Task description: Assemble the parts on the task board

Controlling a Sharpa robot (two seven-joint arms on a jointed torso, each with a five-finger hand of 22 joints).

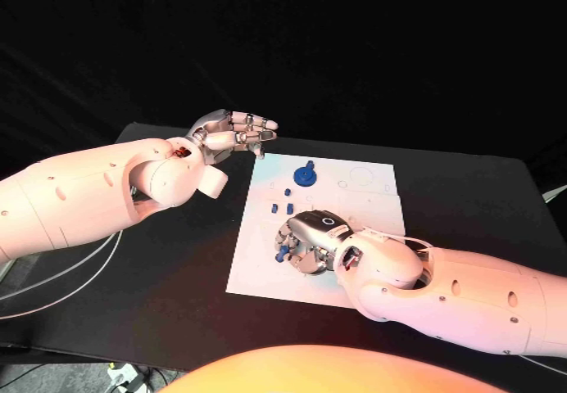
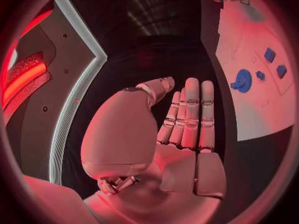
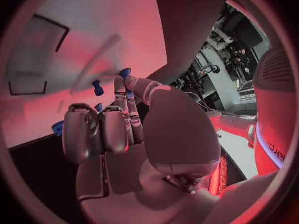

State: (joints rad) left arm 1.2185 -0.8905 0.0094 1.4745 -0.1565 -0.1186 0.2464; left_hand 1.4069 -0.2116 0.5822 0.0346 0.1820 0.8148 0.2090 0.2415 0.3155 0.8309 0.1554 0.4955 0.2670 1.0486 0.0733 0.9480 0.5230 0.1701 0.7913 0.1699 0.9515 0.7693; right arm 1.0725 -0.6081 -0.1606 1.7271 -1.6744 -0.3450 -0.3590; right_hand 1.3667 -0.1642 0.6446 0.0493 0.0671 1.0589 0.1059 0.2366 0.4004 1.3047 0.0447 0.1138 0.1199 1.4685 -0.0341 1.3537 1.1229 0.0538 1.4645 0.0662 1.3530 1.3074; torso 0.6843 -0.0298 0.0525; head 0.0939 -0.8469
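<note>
Right hand [image 1: 310, 241] at frame centre over the task board [image 1: 366, 192], pinching a small blue part [image 3: 124, 72], left hand [image 1: 232, 131] upper left, fingers extended, empty, blue gear [image 1: 305, 175] on board.

The board [image 1: 366, 184] lies mid-table [image 1: 496, 196], small parts [image 1: 281, 206] on it, the left hand [image 1: 233, 131] beyond its left corner, the right hand [image 1: 310, 241] over it.

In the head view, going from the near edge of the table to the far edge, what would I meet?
Right hand → small blue parts → blue gear → left hand.
</note>
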